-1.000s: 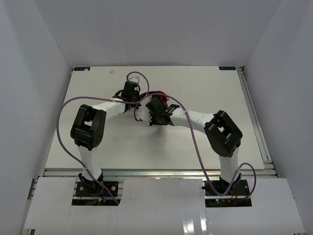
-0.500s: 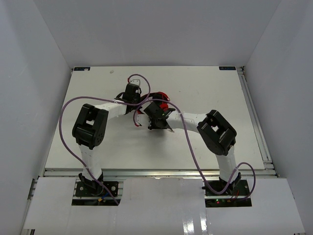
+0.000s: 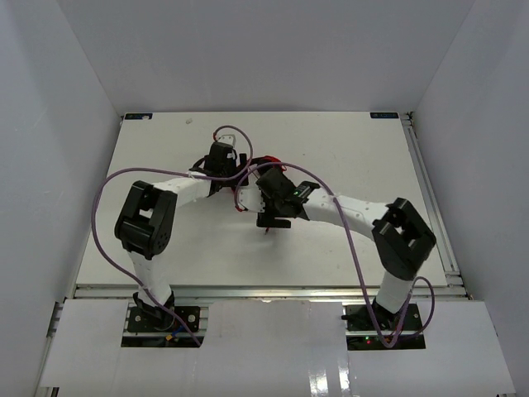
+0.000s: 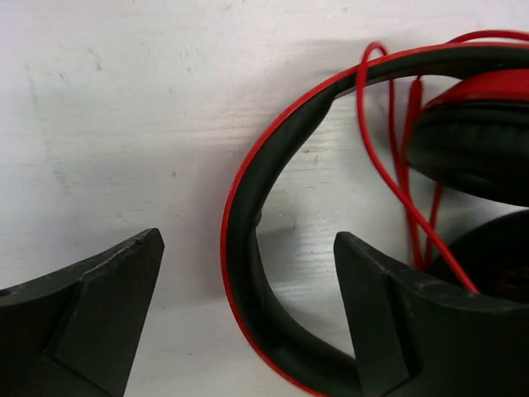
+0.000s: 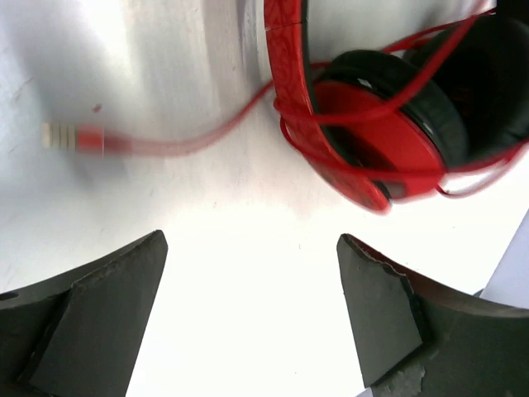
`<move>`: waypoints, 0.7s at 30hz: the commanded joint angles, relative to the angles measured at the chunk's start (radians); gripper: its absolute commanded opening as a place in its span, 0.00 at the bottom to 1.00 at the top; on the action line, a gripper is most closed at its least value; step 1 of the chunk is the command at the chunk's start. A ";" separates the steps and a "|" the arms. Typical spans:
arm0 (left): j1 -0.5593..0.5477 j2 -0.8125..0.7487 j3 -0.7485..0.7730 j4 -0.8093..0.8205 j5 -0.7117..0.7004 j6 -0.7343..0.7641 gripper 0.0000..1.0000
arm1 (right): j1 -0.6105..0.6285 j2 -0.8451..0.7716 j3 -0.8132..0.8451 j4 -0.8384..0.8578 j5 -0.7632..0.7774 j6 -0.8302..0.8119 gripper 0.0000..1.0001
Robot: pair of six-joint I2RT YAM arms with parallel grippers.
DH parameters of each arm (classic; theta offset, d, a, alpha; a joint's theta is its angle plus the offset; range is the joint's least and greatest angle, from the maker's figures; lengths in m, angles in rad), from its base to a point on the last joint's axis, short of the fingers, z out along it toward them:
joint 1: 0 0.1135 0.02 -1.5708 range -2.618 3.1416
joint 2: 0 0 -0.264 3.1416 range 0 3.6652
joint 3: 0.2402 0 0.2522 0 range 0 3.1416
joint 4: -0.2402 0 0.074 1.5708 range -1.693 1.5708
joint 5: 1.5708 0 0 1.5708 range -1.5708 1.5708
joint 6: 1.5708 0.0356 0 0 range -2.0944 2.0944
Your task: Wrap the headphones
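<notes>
- My left pincer [image 4: 248,240] stands wide open with nothing in its hold. My right pincer [image 5: 252,238] is just as wide and also empty.
- The headphones [image 5: 364,141] lie on the table [image 4: 124,124], mid-table in the top view and largely hidden under both wrists.
- The headband [image 4: 248,182] curves between my left fingers. Whether the inner finger touches it, I cannot tell from this angle.
- Beyond my right fingers, the cord [image 5: 182,147] crosses the red cup [image 5: 388,136] in several loose turns.
- Farthest out, the plug [image 5: 59,135] lies free on the table, its tail unsecured.
- Hazard: unsecured turns may slide off the cup, which would undo the wrap.
- Hazard: lifting my left pincer carelessly may hook the headband or a loop of cord and drag the set.
</notes>
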 commanded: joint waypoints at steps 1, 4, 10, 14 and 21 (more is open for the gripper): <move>0.005 -0.166 0.024 -0.017 0.037 0.019 0.98 | -0.057 -0.205 -0.026 -0.053 -0.261 0.053 0.90; 0.009 -0.234 0.024 -0.036 0.063 0.027 0.98 | -0.156 -0.298 -0.038 -0.055 -0.488 0.121 0.90; 0.021 -0.501 -0.112 0.003 0.223 0.070 0.98 | -0.450 -0.493 -0.152 0.206 -0.515 0.483 0.90; 0.038 -0.748 -0.293 0.108 0.343 0.061 0.98 | -0.488 -0.592 -0.261 0.296 -0.204 0.639 0.90; 0.044 -1.089 -0.573 0.221 0.536 -0.026 0.98 | -0.527 -0.759 -0.378 0.374 -0.048 0.708 0.90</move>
